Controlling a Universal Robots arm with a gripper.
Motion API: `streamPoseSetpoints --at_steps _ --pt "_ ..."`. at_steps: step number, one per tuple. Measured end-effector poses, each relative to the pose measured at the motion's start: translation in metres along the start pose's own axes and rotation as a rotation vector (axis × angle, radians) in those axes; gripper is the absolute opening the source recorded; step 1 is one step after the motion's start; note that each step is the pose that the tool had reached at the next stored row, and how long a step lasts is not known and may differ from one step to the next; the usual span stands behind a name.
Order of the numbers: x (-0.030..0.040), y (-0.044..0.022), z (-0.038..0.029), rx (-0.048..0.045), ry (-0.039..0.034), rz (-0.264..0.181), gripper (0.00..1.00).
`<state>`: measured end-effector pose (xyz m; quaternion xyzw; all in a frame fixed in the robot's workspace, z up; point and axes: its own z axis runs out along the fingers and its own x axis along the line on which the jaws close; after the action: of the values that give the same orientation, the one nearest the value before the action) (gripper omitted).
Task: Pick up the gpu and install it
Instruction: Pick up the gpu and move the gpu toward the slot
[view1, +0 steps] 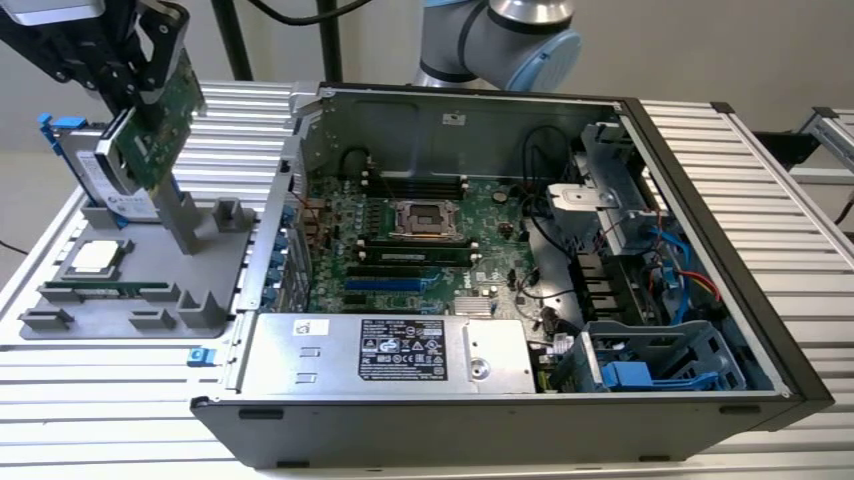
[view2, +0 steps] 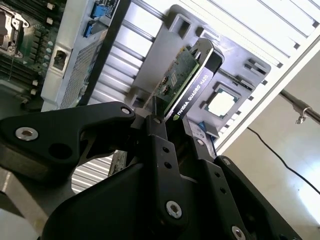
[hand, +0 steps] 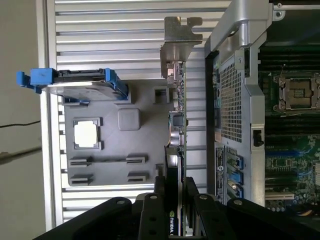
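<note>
The gpu (view1: 151, 140) hangs tilted over the grey parts holder (view1: 134, 318) at the exterior view's left, green board showing. My gripper (view1: 142, 92) is shut on the card's upper end. In the first wrist view the gpu (hand: 176, 117) is seen edge-on, its silver bracket (hand: 176, 46) pointing away from me, with my gripper (hand: 175, 196) clamped on its near end. The second wrist view shows the gpu (view2: 189, 80) with its black shroud side, sticking out from my gripper (view2: 176, 131). The open computer case (view1: 694, 150) lies to the exterior view's right.
A silver hard drive with blue frame (view1: 96, 172) stands in the holder right behind the card. A processor chip (view1: 96, 257) and a memory stick (view1: 110, 290) lie in the holder. The motherboard (view1: 400, 250) and power supply (view1: 387, 352) sit inside the case.
</note>
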<state>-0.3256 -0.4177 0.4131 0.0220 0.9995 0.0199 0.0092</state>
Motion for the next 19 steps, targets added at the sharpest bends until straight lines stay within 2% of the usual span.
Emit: streamPoseSetpoints --at_steps 8,19 --pt "-0.0055 0.0002 0.0001 0.0004 -0.0008 0.022 0.00" --pt "-0.0085 0.0004 0.0001 0.0005 -0.0010 0.025 0.00"
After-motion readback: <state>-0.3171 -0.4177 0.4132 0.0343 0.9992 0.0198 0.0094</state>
